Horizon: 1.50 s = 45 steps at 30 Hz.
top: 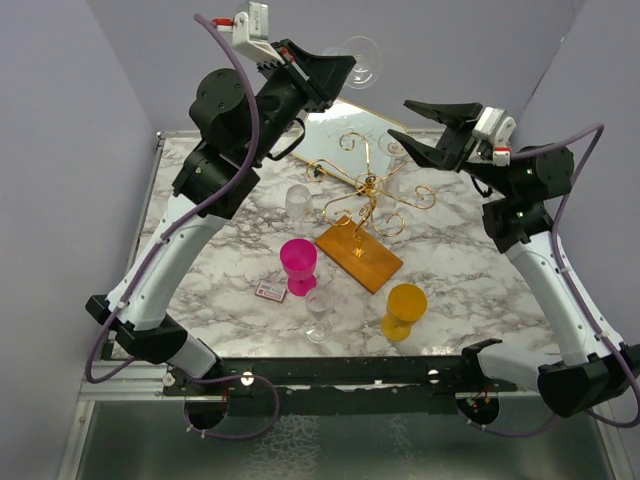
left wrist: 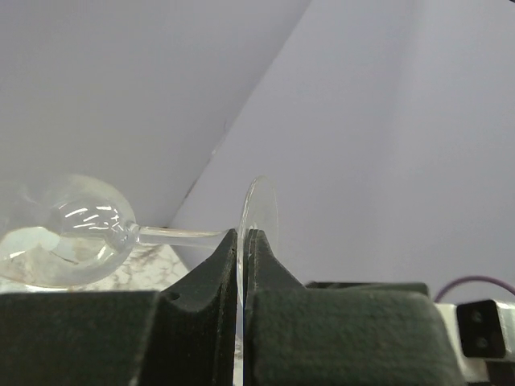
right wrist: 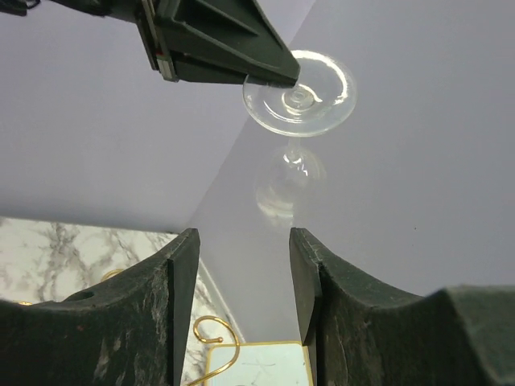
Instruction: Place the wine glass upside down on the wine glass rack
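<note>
Left wrist view is showing the left gripper [left wrist: 241, 239] clamping the wine glass [left wrist: 80, 233] by its foot, bowl jutting sideways beyond the jaws, while the right gripper [right wrist: 243, 245] is hanging open, empty.

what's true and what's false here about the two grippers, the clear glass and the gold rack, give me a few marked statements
The left gripper is shut on the foot of the wine glass. True.
The right gripper grips the glass's stem. False: its jaws stand open, holding nothing.
The wine glass hangs on the wine glass rack. False: it is held in the air, off the rack.
A pink glass stands beside the rack's wooden base. True.
</note>
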Motion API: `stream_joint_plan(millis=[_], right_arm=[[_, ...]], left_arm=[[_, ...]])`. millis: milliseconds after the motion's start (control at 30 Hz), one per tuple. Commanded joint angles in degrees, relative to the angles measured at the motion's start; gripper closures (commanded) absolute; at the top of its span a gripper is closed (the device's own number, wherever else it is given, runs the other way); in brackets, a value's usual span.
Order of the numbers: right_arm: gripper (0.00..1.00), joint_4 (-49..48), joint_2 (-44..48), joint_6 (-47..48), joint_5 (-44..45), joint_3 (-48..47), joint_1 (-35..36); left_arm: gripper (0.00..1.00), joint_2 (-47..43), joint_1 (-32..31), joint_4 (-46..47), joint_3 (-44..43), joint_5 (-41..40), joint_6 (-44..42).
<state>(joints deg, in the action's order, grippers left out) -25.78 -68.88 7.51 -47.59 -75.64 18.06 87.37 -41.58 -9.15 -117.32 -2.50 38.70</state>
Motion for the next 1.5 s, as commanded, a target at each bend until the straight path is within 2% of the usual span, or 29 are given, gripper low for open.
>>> stream_joint_plan(millis=[0,200,500,900,1167,1467], right_arm=[[0.52,1.49,5.56,-5.03,5.8,4.23,0.48],[0.55,0.81,11.92,-11.14,10.35,9.45,0.48],[0.57,5.95,17.66,-15.39,11.63,11.96,0.48],[0.6,11.99,21.06,-20.34,16.56,13.19,0.48],[0.62,26.69,20.95,-27.22,26.45,10.37,0.45],[0.66,30.42,23.23,-30.23,32.1,12.8,0.46]], left_arm=[[1.0,-2.67,6.65,-2.73,1.87,0.66,1.38],[1.0,-4.38,13.85,-2.01,11.92,11.43,8.8],[1.0,-5.83,17.22,-3.23,19.06,18.86,12.55],[1.0,-6.92,17.75,-0.29,26.26,26.32,19.28],[1.0,-5.43,17.51,1.94,27.03,31.34,23.01],[1.0,-2.72,15.52,4.02,27.31,32.3,24.71]])
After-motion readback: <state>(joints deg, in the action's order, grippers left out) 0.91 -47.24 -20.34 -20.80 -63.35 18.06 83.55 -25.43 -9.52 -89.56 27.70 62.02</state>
